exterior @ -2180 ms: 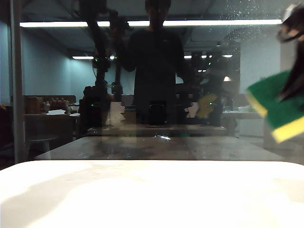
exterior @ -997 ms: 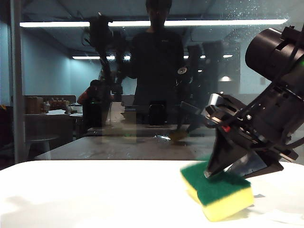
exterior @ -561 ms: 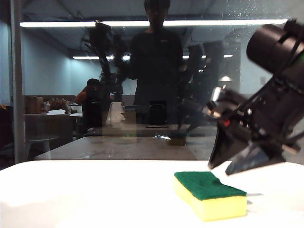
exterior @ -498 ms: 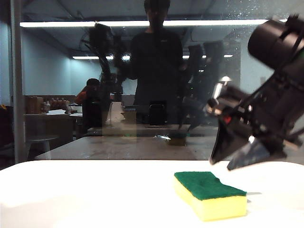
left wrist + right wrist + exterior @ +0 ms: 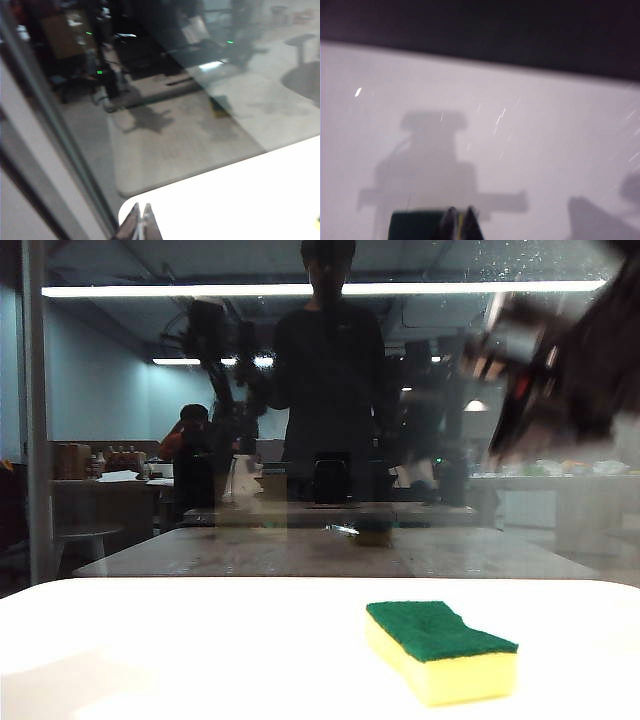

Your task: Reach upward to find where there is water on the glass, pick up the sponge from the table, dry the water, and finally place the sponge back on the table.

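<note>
The yellow sponge [image 5: 440, 648] with its dark green top lies flat on the white table [image 5: 200, 660], right of centre, with nothing touching it. My right gripper [image 5: 508, 445] is a blurred dark shape high above it at the upper right, in front of the glass [image 5: 120, 490]. In the right wrist view its jaws [image 5: 460, 212] stand shut and empty, with the sponge [image 5: 415, 225] below them. Fine water droplets [image 5: 520, 260] speckle the pane's top right. My left gripper [image 5: 141, 209] is shut and empty over the table's rounded corner [image 5: 210, 200].
A grey vertical frame strip [image 5: 35, 420] runs down the pane at the far left. The glass mirrors a dark standing figure [image 5: 330, 370], the arms and a brownish tabletop. The table's far edge meets the pane.
My right gripper carried the sponge down to the table, let it go and has now risen up and to the right with its jaws closed. The sponge stays where it landed.
</note>
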`<control>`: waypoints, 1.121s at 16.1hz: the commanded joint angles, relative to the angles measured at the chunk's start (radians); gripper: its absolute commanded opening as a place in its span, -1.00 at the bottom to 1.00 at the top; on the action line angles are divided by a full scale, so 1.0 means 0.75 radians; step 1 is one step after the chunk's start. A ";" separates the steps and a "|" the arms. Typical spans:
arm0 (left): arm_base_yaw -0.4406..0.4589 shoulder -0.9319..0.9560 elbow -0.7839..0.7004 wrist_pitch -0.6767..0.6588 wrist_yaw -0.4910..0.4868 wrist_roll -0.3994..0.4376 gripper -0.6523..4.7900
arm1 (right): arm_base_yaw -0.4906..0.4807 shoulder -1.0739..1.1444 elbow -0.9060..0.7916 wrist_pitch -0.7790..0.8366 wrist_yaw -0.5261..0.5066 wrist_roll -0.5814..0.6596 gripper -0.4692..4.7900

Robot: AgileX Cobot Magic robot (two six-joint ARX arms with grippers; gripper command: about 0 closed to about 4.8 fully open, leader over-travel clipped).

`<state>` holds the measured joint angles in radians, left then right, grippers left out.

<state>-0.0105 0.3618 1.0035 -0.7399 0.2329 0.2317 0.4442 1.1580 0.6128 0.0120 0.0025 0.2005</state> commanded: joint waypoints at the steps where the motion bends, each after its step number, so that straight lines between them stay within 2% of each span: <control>1: -0.001 -0.082 -0.093 0.085 -0.022 -0.023 -0.78 | -0.001 -0.182 0.005 0.016 0.144 -0.097 -0.85; 4: -0.001 -0.159 -0.187 0.130 -0.021 -0.066 -0.78 | -0.033 -0.372 0.005 0.007 0.218 -0.146 -0.85; 7: -0.001 -0.212 -0.271 0.152 -0.021 -0.066 -0.78 | -0.228 -0.540 0.005 -0.113 0.192 -0.174 -0.85; 9: -0.001 -0.226 -0.302 0.153 -0.021 -0.066 -0.78 | -0.390 -0.627 0.005 -0.212 0.087 -0.216 -0.85; 10: -0.001 -0.232 -0.315 0.167 -0.021 -0.069 -0.78 | -0.512 -0.695 0.004 -0.273 -0.006 -0.227 -0.85; 13: -0.001 -0.244 -0.376 0.315 -0.051 -0.126 -0.78 | -0.676 -0.816 0.004 -0.364 -0.068 -0.231 -0.85; 16: 0.000 -0.281 -0.478 0.466 -0.052 -0.244 -0.78 | -0.731 -0.907 -0.002 -0.444 -0.083 -0.238 -0.85; 18: -0.001 -0.334 -0.570 0.514 -0.071 -0.276 -0.78 | -0.729 -0.968 -0.042 -0.443 -0.097 -0.237 -0.85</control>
<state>-0.0101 0.1303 0.6052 -0.3882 0.1967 0.0498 -0.1036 0.4488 0.5934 -0.3225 -0.0582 0.0269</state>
